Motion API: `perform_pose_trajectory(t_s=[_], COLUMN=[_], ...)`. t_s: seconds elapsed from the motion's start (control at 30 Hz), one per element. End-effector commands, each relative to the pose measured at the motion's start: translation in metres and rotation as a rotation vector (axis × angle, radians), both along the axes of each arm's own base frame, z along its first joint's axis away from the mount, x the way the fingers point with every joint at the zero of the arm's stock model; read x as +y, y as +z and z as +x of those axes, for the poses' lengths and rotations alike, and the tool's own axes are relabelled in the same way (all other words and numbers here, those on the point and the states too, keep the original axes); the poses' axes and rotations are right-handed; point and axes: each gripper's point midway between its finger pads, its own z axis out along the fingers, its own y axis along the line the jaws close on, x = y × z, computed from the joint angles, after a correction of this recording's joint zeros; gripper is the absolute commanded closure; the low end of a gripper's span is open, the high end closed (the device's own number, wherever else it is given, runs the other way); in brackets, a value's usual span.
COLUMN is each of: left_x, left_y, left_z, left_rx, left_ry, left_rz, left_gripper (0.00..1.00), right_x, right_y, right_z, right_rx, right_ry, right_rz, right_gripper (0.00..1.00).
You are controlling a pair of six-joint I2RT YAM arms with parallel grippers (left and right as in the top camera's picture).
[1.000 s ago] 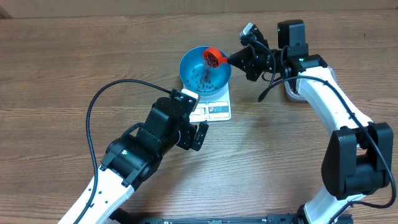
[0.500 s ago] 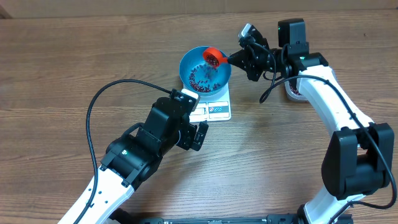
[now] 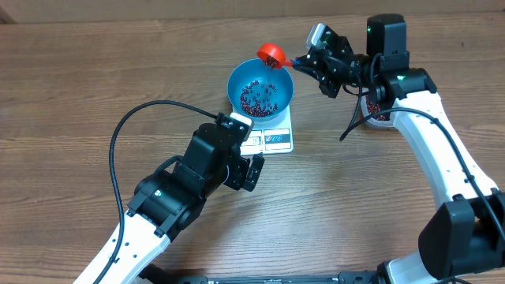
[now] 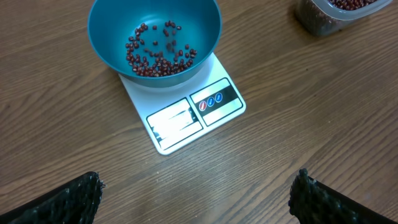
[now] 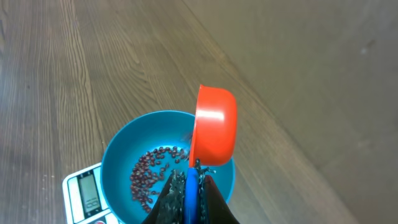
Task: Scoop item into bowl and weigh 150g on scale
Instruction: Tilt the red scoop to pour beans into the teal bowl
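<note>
**Wood-grain desk [image 3: 79, 63]: red-brown beans [image 3: 259, 96] lie in the blue bowl [image 3: 237, 79]**

White kitchen scale [image 3: 272, 140] sits toward the desk's far edge, with the bowl resting on it. Left jaws hang spread wide just before the scale. Right jaws pinch the blue handle of an orange scoop [image 3: 271, 54], tipped at the bowl's far rim.

The bowl [image 3: 260, 93] sits on the scale [image 3: 274, 140] mid-table, and its mouth is open from above except at the far rim, where the scoop [image 3: 271, 54] held by the right gripper [image 3: 304, 63] hangs. The right arm [image 3: 418, 126] partly covers the tub [image 3: 379, 116]. The left gripper [image 3: 246, 172], spread wide, crowds the scale's near-left corner, with its cable [image 3: 118, 146] arching to the left. Bare table [image 3: 95, 71] lies left of the bowl and near-right of the scale.
</note>
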Motion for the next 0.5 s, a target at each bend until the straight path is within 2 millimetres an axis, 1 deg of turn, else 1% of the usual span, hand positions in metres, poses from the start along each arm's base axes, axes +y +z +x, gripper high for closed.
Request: perform_pose_trajectory(t_s=[0.0, 0.27, 0.47], left_x=[0.002, 0.002, 0.002], left_y=[-0.002, -0.002, -0.002], left_z=[0.0, 0.0, 0.0], left_rx=[-0.006, -0.005, -0.005], left_ry=[-0.008, -0.008, -0.008], left_rz=[0.014, 0.014, 0.014], left_gripper=[0.01, 0.01, 0.01], right_x=[0.003, 0.001, 0.003], right_y=[0.02, 0.007, 0.008], right_z=[-0.004, -0.013, -0.016], right_rx=[-0.111, -0.131, -0.095], right_ry=[0.056, 0.115, 0.114], right_rz=[-0.038, -0.104, -0.076], right_gripper=[0.96, 0.96, 0.96])
